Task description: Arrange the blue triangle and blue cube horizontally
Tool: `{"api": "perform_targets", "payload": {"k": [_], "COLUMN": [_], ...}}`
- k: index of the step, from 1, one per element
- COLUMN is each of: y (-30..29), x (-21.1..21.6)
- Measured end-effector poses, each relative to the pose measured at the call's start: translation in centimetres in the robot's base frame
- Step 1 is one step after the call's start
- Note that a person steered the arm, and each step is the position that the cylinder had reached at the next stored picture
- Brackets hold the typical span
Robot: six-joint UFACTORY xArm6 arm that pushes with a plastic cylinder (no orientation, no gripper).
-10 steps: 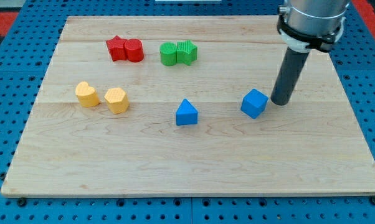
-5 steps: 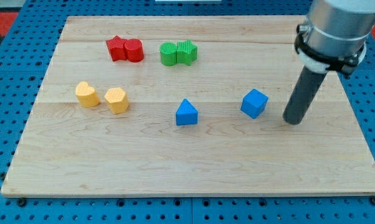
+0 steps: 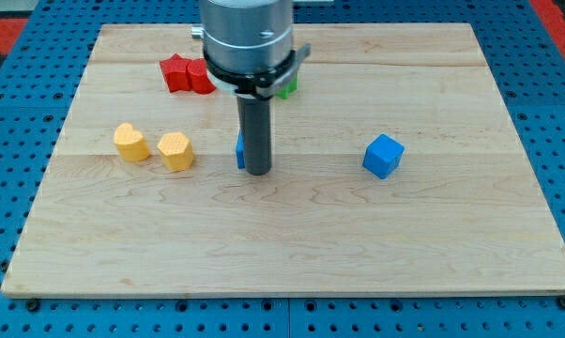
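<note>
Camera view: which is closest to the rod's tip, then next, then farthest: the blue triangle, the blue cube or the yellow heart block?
1. Blue triangle block: touching my tip on its left, mostly hidden.
2. Blue cube: off to the view's right.
3. Yellow heart-shaped block: far left, beyond the other yellow block.

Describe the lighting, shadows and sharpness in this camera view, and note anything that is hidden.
Camera view: even, soft light, faint shadows, no glare on the pale wooden board; blue cube sharp; my tip hides nearly all of the blue triangle; the arm covers most of the green blocks.

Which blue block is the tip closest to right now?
The blue triangle: my tip is right against it, hiding most of it. The blue cube sits well off to the view's right.
</note>
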State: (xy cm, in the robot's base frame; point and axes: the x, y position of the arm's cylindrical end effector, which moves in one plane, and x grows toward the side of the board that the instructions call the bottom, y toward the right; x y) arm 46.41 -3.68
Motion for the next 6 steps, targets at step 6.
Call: {"api": "perform_targets", "payload": {"k": [6], "y": [-17.9], "x": [-1.0]}}
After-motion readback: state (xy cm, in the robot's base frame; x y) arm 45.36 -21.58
